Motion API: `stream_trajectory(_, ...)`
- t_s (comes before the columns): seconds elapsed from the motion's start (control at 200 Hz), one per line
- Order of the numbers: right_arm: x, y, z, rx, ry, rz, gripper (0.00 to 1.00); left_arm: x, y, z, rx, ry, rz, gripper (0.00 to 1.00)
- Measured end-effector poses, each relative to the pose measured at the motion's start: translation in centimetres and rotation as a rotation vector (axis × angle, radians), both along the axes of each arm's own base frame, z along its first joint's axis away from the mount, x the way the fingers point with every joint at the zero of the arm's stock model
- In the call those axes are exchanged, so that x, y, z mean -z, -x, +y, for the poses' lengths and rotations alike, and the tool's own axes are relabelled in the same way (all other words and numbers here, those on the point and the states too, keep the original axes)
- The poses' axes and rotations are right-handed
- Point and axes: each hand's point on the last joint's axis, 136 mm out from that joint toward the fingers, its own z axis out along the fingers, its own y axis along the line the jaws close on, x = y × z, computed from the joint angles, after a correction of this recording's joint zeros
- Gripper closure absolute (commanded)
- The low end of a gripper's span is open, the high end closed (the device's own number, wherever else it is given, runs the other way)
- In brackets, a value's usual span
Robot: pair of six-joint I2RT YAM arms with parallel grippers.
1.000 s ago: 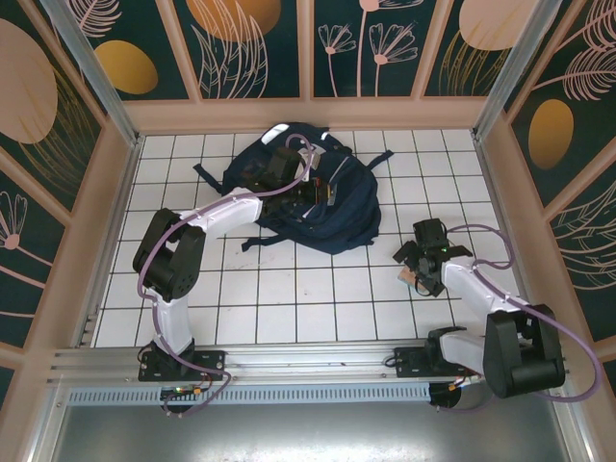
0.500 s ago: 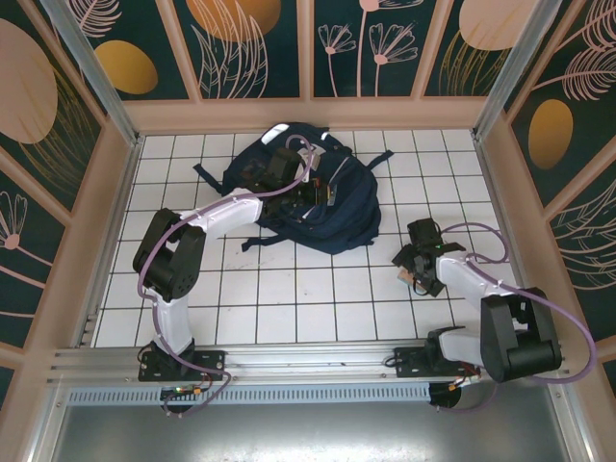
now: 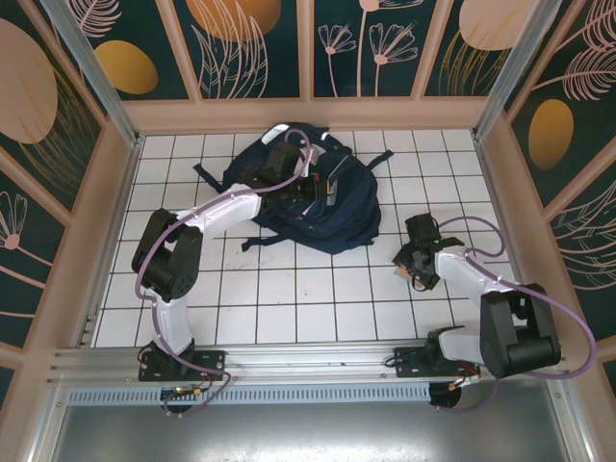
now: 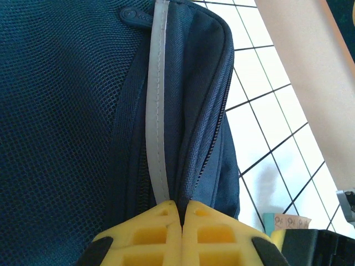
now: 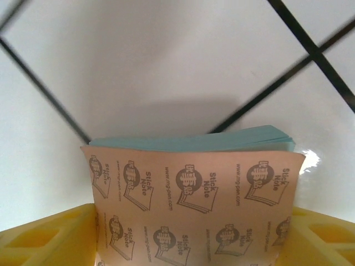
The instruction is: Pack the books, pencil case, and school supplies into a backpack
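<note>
The navy backpack lies at the back middle of the tiled floor. My left gripper rests on top of it, shut on a fold of fabric beside the zipper and white stripe; its yellow fingertips meet with dark cloth pinched between them. To the right, my right gripper is down at the floor, shut on a pinkish-tan sticky note pad with blue sheets, one yellow finger against each side edge. The books and the pencil case are out of view.
Backpack straps trail onto the white tiles toward the front. Wooden walls close in the floor on three sides. Open tiles lie between the two arms.
My right gripper's jaws have closed in from wide open onto the pad, and that arm has edged slightly left. The left gripper stays clamped on the backpack.
</note>
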Motion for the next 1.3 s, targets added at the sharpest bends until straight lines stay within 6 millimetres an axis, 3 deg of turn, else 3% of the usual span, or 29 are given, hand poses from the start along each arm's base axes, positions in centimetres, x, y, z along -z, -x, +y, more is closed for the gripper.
stream_trajectory(0.255, -6.1, -5.3, 3.2, -0.084, -0.102, -0.169, 0.26, -0.4, -0.4, 0.4, -0.009, 0.003, -0.002, 1.0)
stream_trajectory(0.405, -9.7, -9.3, 7.0, -0.167, -0.189, -0.28, 0.25, -0.4, -0.4, 0.4, -0.01, 0.003, -0.002, 1.0)
stream_trajectory(0.515, -11.0, -12.2, 10.1, -0.226, -0.236, -0.334, 0.25, -0.4, -0.4, 0.4, -0.011, 0.003, -0.002, 1.0)
stream_trajectory(0.7, -11.4, -16.3, 14.5, -0.291, -0.299, -0.383, 0.25, -0.8, -0.5, 0.6, -0.019, 0.002, -0.012, 1.0)
stream_trajectory(0.861, -10.9, -19.0, 16.2, -0.292, -0.337, -0.407, 0.24, -1.7, -0.7, 1.1, -0.039, 0.0, -0.03, 1.0)
stream_trajectory(1.046, -9.9, -20.2, 17.8, -0.282, -0.411, -0.407, 0.16, -1.7, -0.8, 1.3, -0.051, -0.006, -0.032, 1.0)
stream_trajectory(1.186, -10.3, -20.4, 18.6, -0.278, -0.468, -0.416, 0.09, -1.6, -1.1, 1.6, -0.066, -0.011, -0.033, 1.0)
stream_trajectory(1.301, -10.5, -20.3, 18.8, -0.273, -0.494, -0.438, 0.1, -1.6, -1.2, 1.8, -0.072, -0.013, -0.031, 1.0)
